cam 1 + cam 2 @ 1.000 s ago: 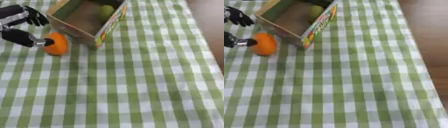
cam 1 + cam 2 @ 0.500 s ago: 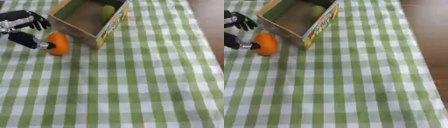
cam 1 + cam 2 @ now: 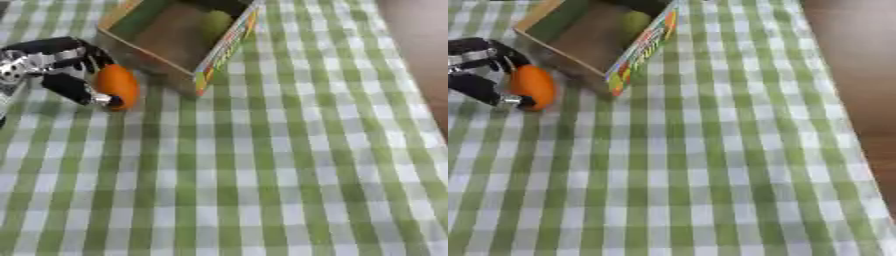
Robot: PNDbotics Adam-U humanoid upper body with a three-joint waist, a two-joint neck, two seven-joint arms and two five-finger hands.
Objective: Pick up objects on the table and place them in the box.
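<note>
Left eye view shows the left hand [image 3: 54,70] at the desk's [image 3: 262,175] left side, its fingers [image 3: 83,92] and thumb curled around an orange fruit [image 3: 118,86] that sits on the green checked cloth. Just beyond the fingers stands the open cardboard box [image 3: 166,55], a green fruit [image 3: 217,22] inside.

Legible txt: the box [image 3: 223,47] side has colourful print that reads "FRUIT".
</note>
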